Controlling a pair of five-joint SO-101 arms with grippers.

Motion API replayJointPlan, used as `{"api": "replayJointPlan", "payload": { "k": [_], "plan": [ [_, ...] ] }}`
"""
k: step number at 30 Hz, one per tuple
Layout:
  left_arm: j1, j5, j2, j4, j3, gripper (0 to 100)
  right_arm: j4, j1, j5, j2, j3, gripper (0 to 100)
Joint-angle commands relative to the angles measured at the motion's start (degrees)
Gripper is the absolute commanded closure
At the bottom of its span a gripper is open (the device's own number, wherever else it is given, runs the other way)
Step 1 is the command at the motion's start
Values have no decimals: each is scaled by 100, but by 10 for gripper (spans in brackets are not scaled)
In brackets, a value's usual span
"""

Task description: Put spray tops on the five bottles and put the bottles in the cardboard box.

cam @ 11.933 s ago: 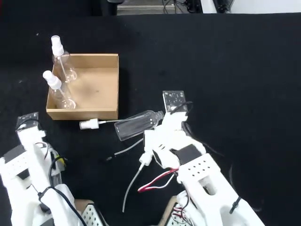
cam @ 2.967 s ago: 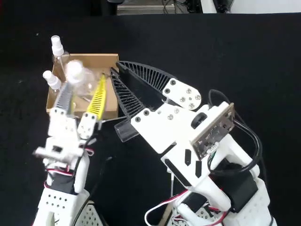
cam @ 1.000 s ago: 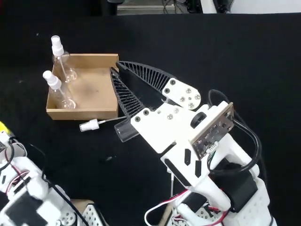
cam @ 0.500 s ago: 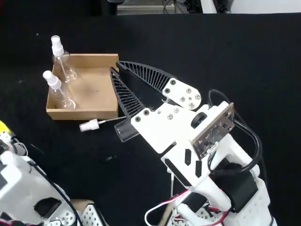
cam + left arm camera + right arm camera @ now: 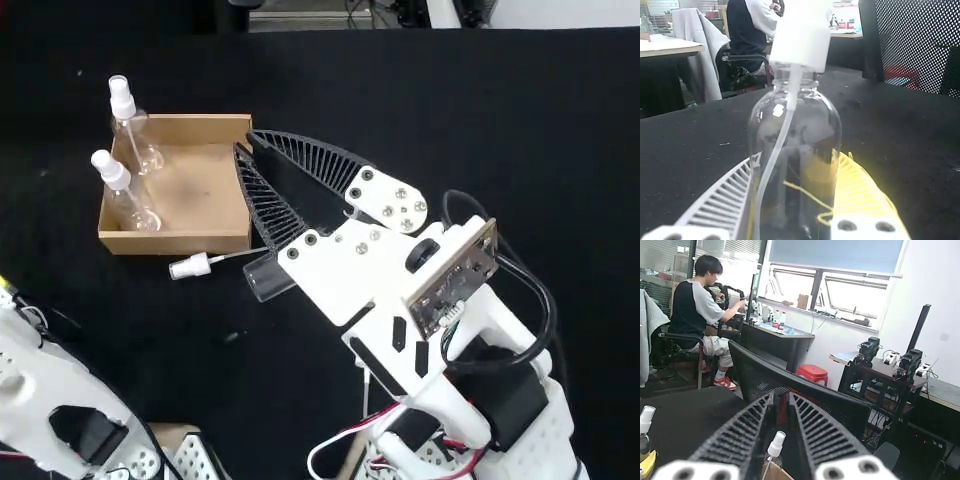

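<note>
In the left wrist view my left gripper (image 5: 800, 167) is shut on a clear bottle (image 5: 795, 150) that wears a white spray top (image 5: 800, 35). The left arm (image 5: 40, 390) sits at the table's near left corner. Two capped bottles (image 5: 122, 190) stand against the left wall of the cardboard box (image 5: 215, 180). My right gripper (image 5: 244, 142) is shut, its black fingers (image 5: 262, 195) together at the box's right wall. A loose spray top (image 5: 190, 266) lies in front of the box. A capless bottle (image 5: 262, 278) lies partly under the right arm.
The right arm (image 5: 420, 300) covers the table's middle and near right. The far and right parts of the black table (image 5: 500, 120) are bare. Between the right fingers, the right wrist view shows a capped bottle (image 5: 774, 447) in the box.
Three seconds ago the left gripper held its bottle over the box. It has since pulled back to the near left corner, sinking lower over the last second. The right arm has stayed still.
</note>
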Motion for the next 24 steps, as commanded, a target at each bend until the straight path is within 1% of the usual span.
{"api": "replayJointPlan", "payload": {
  "k": [1,9,17,20,24],
  "plan": [
    [-13,62,-26,-229,-233,970,-18,88,62,-92,-13,988],
    [101,18,35,-211,-980,970,-9,88,53,-92,-13,988],
    [382,9,79,-202,-708,970,-9,88,62,-110,-13,988],
    [400,-26,352,-202,-752,970,-9,88,62,-119,-13,988],
    [347,-308,949,-202,-1051,970,0,88,62,-119,-13,988]
  ]
}}
